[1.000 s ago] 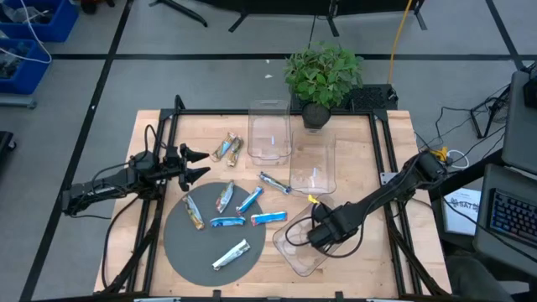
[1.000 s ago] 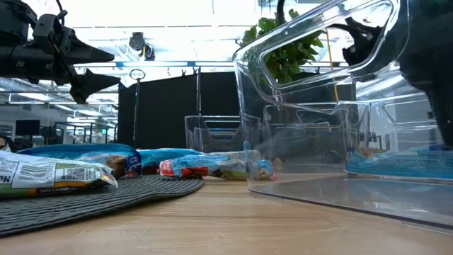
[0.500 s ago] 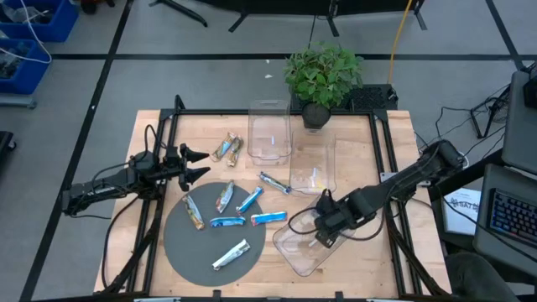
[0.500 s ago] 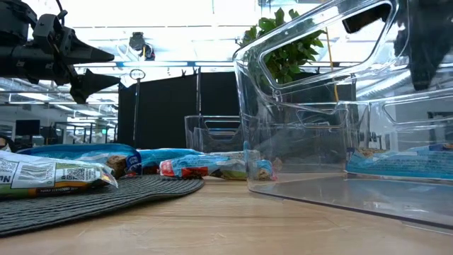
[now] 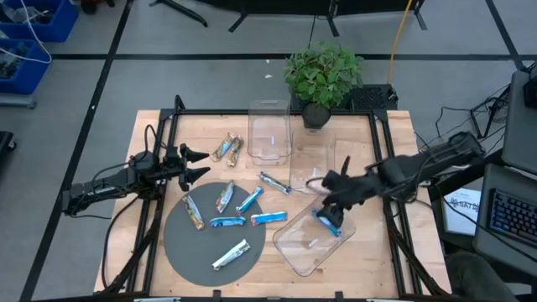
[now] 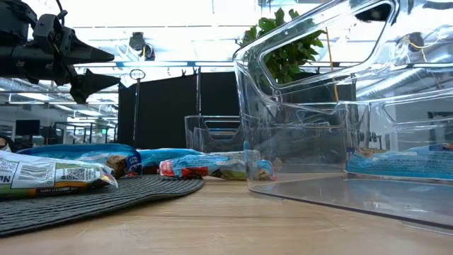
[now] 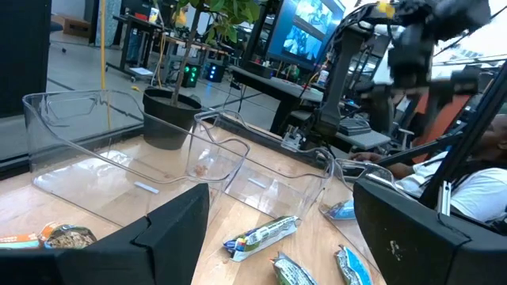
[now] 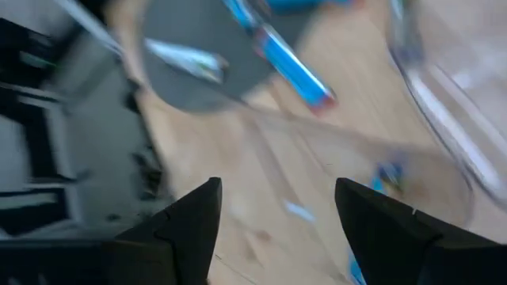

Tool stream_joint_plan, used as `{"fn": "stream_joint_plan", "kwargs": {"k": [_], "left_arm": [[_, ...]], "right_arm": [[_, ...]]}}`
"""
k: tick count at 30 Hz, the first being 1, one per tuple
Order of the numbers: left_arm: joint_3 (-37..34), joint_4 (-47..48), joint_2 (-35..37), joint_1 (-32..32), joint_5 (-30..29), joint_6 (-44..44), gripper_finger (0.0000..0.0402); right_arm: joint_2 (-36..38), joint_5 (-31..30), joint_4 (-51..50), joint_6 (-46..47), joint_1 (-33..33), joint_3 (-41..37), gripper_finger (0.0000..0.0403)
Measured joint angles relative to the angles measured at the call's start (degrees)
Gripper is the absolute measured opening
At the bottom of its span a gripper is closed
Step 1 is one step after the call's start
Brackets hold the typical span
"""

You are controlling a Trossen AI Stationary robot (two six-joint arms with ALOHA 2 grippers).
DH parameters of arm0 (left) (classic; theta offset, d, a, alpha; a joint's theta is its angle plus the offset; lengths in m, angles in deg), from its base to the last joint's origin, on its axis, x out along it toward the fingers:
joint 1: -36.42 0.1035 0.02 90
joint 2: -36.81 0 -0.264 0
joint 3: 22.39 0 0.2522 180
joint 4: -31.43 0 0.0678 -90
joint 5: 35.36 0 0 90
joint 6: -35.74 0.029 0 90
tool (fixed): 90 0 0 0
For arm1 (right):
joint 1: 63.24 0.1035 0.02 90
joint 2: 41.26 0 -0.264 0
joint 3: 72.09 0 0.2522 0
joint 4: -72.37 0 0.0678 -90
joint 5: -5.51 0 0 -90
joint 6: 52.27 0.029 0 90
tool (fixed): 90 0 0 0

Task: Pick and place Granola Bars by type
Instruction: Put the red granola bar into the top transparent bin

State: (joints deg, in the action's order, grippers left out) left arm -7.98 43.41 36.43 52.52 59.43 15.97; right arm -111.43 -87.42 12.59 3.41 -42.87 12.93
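- Right gripper [image 5: 338, 186] right of centre in the high view, above a tilted bin [image 5: 294, 245], fingers spread, empty.
- Blue bar [image 5: 327, 224] inside that bin.
- Other bars [image 5: 225, 221] on the mat [image 5: 180, 243], lower left.
- Left gripper [image 5: 198, 163] spread, centre-left, idle.

Granola bars and clear bins lie ahead of my left fingers [image 5: 204, 165]. Three clear bins [image 5: 269, 130] and a potted plant [image 5: 323, 74] crowd the middle; scattered bars [image 5: 226, 221] cover the grey mat [image 5: 180, 252].
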Motion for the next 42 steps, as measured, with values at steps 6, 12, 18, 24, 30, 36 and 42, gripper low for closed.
{"fn": "stream_joint_plan", "kwargs": {"k": [6, 12, 18, 24, 30, 36, 42], "left_arm": [[0.0, 0.0, 0.0, 0.0, 0.0, 0.0, 0.031], [0.0, 0.0, 0.0, 0.0, 0.0, 0.0, 0.031], [0.0, 0.0, 0.0, 0.0, 0.0, 0.0, 0.031], [0.0, 0.0, 0.0, 0.0, 0.0, 0.0, 0.031], [0.0, 0.0, 0.0, 0.0, 0.0, 0.0, 0.031], [0.0, 0.0, 0.0, 0.0, 0.0, 0.0, 0.031], [0.0, 0.0, 0.0, 0.0, 0.0, 0.0, 0.031]], "right_arm": [[6.7, 0.1, 12.9, -9.3, -2.6, 0.0, 0.0236], [11.8, 0.0, 22.8, -25.0, -4.4, 0.0, 0.0235], [14.1, -0.1, 28.6, -35.9, -6.6, 0.0, 0.0235], [16.9, -5.2, 26.7, -41.9, -8.9, 0.0, 0.0238], [21.0, -14.0, 22.1, -46.9, -9.5, 0.0, 0.0234], [27.0, -18.5, 15.0, -48.3, -9.5, 0.0, 0.0235], [33.0, -19.8, 6.2, -48.6, -9.5, 0.0, 0.0233]]}}
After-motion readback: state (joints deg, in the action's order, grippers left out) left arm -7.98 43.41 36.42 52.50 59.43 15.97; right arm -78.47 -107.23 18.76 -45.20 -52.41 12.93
